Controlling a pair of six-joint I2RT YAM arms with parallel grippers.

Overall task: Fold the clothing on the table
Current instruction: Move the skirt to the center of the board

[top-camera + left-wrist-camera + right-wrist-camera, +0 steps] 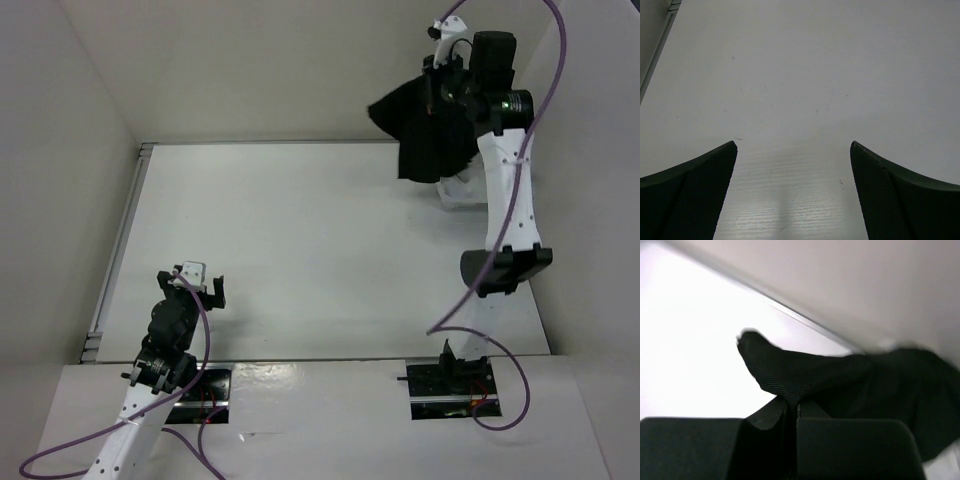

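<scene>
Right fingers [790, 412] pinched shut on skirt [425, 135] edge; cloth hanging at 1 o'clock, over far corner of counter [300, 250]. Soft, light, limp (pleats likely to sag, bunch). Best hold, I judge: waistband corners. Left fingers [198, 283] spread wide, empty, 8 o'clock.

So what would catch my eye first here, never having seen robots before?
The black skirt stands out most, dangling bunched from the shut right gripper at the far right corner of the table. Next comes the left gripper at the near left, jaws wide open, holding nothing.
</scene>
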